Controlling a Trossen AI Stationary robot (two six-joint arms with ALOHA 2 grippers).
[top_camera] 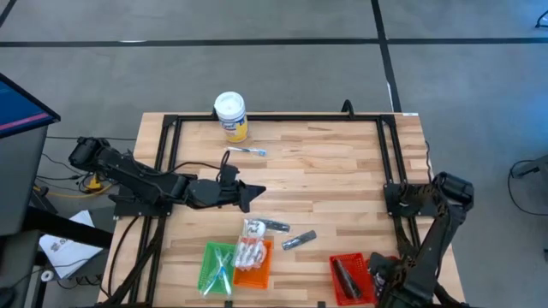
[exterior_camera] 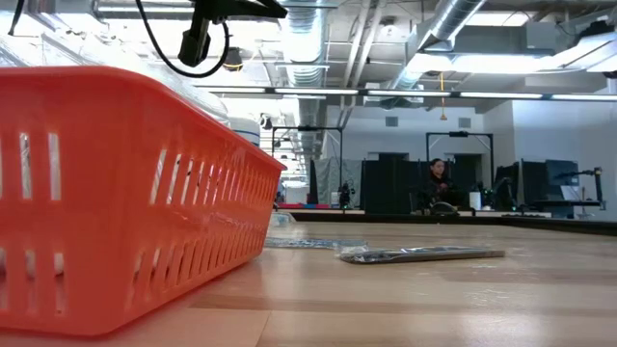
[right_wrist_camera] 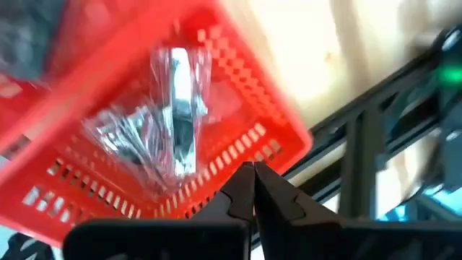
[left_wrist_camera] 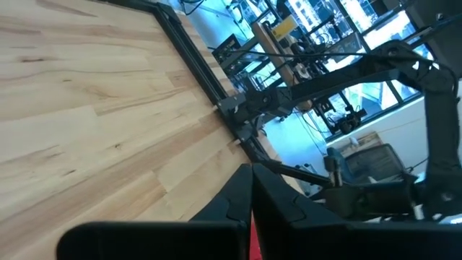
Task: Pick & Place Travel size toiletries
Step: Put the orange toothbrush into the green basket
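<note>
Wooden table [top_camera: 342, 180]: white-lidded tub [top_camera: 230, 115] at far edge; left claw [top_camera: 254, 195] together mid-table, right claw [right_wrist_camera: 253, 184] together over red tray [top_camera: 348, 279].

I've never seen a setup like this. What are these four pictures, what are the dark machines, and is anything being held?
These are four cameras on one robot with two dark jointed arms at a pale wooden table. One looks straight down, one sits at table height beside the orange slotted plastic tray, and one rides on each wrist. The left gripper hangs over the table's middle; the right gripper is over the red slotted plastic tray holding clear-wrapped silvery pieces. Both have their fingers shut and hold nothing. Also there: a green plastic tray, a dark grey slim tube, a thin clear-wrapped stick and a white-lidded tub with a yellow label.
</note>
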